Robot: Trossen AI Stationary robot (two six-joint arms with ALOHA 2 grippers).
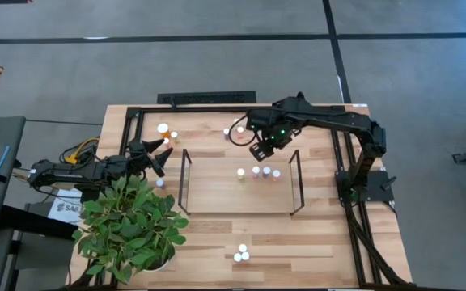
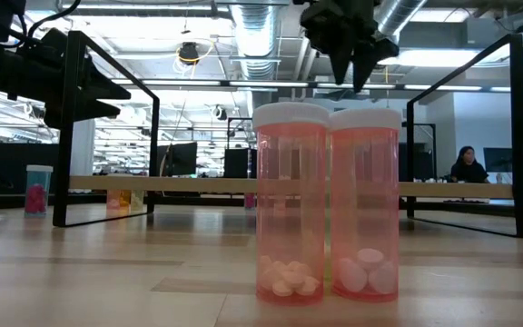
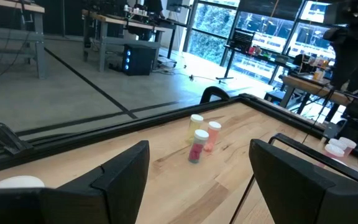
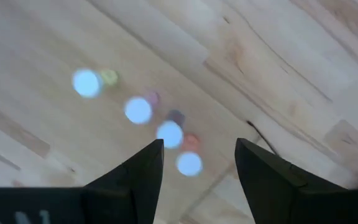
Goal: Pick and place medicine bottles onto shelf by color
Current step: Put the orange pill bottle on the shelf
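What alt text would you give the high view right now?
Seen from above, a wooden table holds a wire-ended shelf with four small bottles in a row. The right gripper hangs open just behind them; the left gripper waits open beside a potted plant.

You've got grey floor [image 1: 217,65] with dark tape lines [image 1: 176,38] around the table. Exposed ceiling ducts [image 2: 261,23] and strip lights overhead, desks with monitors [image 2: 178,156] behind, a person [image 2: 468,165] seated far right. Big windows [image 3: 219,34] beyond.
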